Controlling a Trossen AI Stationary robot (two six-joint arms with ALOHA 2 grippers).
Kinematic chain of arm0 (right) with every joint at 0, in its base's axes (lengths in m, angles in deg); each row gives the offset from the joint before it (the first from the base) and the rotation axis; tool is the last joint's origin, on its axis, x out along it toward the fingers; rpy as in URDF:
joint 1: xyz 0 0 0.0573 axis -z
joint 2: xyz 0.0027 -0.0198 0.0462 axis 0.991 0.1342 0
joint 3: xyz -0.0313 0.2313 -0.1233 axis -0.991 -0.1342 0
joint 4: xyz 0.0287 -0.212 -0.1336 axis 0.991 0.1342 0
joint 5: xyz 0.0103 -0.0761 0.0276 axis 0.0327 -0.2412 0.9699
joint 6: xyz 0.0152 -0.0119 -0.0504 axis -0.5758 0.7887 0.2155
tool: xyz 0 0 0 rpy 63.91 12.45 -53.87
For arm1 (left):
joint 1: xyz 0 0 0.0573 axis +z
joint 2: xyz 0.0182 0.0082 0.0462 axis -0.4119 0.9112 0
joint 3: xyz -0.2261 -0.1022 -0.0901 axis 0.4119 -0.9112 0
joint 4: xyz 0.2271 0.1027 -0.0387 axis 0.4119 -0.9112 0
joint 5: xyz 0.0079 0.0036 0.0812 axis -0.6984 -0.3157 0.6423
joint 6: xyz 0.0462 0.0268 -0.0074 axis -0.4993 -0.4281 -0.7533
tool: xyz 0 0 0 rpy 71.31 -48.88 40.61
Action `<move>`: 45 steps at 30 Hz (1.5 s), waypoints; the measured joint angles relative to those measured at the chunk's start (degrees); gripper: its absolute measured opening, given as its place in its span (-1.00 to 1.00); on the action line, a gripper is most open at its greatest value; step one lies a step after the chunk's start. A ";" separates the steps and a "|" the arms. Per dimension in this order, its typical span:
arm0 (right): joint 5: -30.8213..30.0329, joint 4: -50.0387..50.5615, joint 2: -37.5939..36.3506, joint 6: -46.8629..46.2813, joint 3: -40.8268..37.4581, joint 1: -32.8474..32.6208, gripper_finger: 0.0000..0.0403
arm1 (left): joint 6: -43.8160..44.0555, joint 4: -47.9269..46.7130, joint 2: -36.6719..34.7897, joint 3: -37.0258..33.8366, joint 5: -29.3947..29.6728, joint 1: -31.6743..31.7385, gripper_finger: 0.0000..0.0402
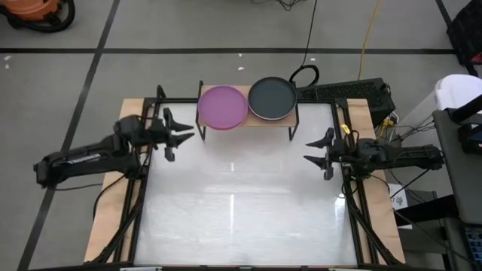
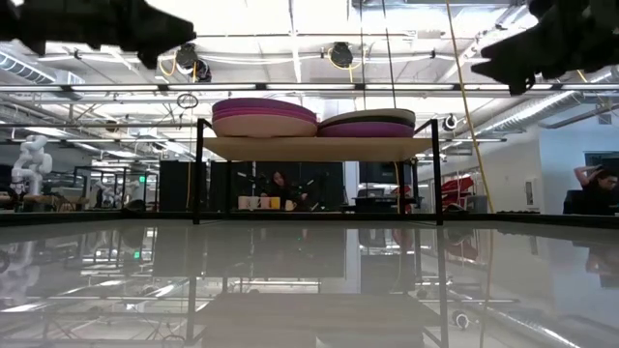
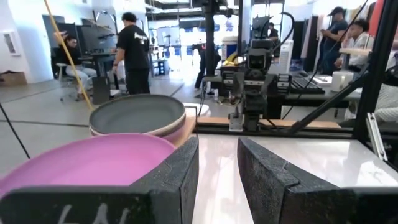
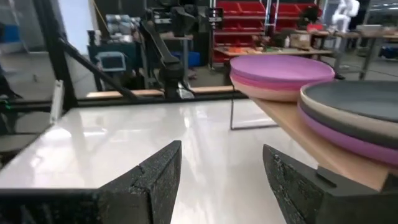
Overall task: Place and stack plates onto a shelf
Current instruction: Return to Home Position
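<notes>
High view gives me the left tool point(image 1: 179, 138) at about 10 o'clock over the white surface point(image 1: 241, 218), its fingers spread and holding nothing. At 12 o'clock the shelf point(image 1: 254, 121) carries a purple-topped plate stack point(image 1: 222, 107) on its 9 o'clock half and a dark grey-topped plate stack point(image 1: 272, 98) just beside it on the 3 o'clock half. My right tool point(image 1: 316, 148) hangs at 3 o'clock, fingers spread, empty.
</notes>
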 joint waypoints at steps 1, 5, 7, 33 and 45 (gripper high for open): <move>-0.72 0.08 -0.28 0.28 -0.40 0.00 0.02 | 0.40 1.56 -0.50 -1.57 -0.01 0.00 -0.42; -1.53 0.14 -1.82 1.77 -0.77 0.00 0.02 | 0.82 4.51 -3.07 -6.76 0.00 0.00 -0.42; -1.47 0.27 -3.31 2.52 -0.77 0.00 0.02 | 0.45 4.65 -4.58 -8.57 0.02 0.06 -0.42; -5.77 -0.52 -10.40 7.14 -7.64 0.09 -0.59 | 2.68 16.58 -12.29 -22.82 -1.40 4.04 -0.42; -5.66 -3.49 -10.42 6.88 -12.49 0.09 -0.99 | 2.31 14.60 -12.27 -22.82 -1.51 4.04 -0.42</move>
